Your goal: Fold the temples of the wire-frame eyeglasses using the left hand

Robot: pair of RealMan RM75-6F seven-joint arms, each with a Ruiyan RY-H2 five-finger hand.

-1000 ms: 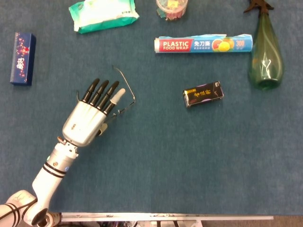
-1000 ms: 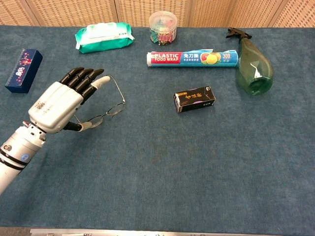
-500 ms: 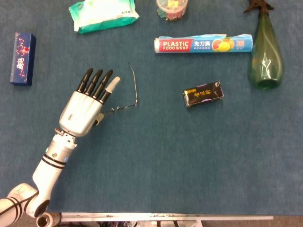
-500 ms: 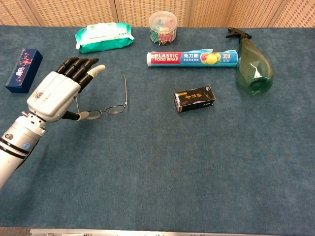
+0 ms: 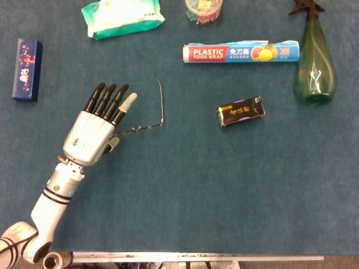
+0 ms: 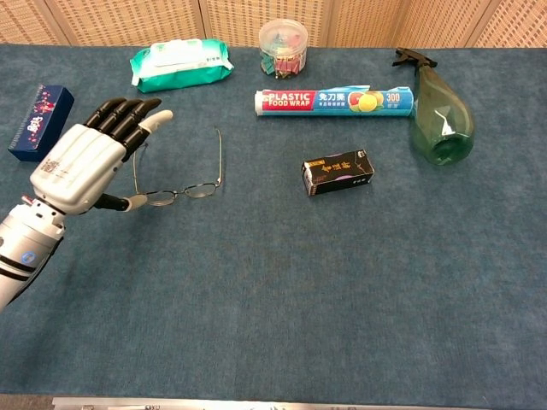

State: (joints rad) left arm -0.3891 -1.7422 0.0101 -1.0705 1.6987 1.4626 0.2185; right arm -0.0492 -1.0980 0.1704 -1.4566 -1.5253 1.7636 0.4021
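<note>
To the left of our fingertips and about level with them lies the dark blue patterned carton [image 5: 27, 69], with the green pack of wet wipes [image 5: 123, 18] straight ahead past the fingers; neither concerns us.

Our left hand [image 5: 92, 131] has moved leftward and a little forward over the last second. A second ago its fingers lay over the near end of the thin wire-frame eyeglasses [image 5: 147, 128]; now they are straight, held together and holding nothing, with only the thumb tip still close to the lens end. The eyeglasses rest on the blue felt table [image 5: 185, 190] just to the right of the hand, the lens front running away from the thumb and one temple standing off at a right angle, pointing out past our fingertips. That temple has swung round from its earlier slant, yet it stands open, so we judge the fold not done and the hand is merely resetting for another push.

The chest view shows what the head view hides: the thumb [image 6: 130, 203] reaching under the palm to the rim of the nearer lens, and both lenses as distinct ovals. Whether the thumb actually touches the rim, we cannot tell. The second temple is lost behind the fingers in the head view only.

Well to the right sit the small black box with gold lettering [image 5: 240, 111], the roll of plastic food wrap [image 5: 240, 52] and the green spray bottle [image 5: 314, 61]. Our right hand appears in neither view.
</note>
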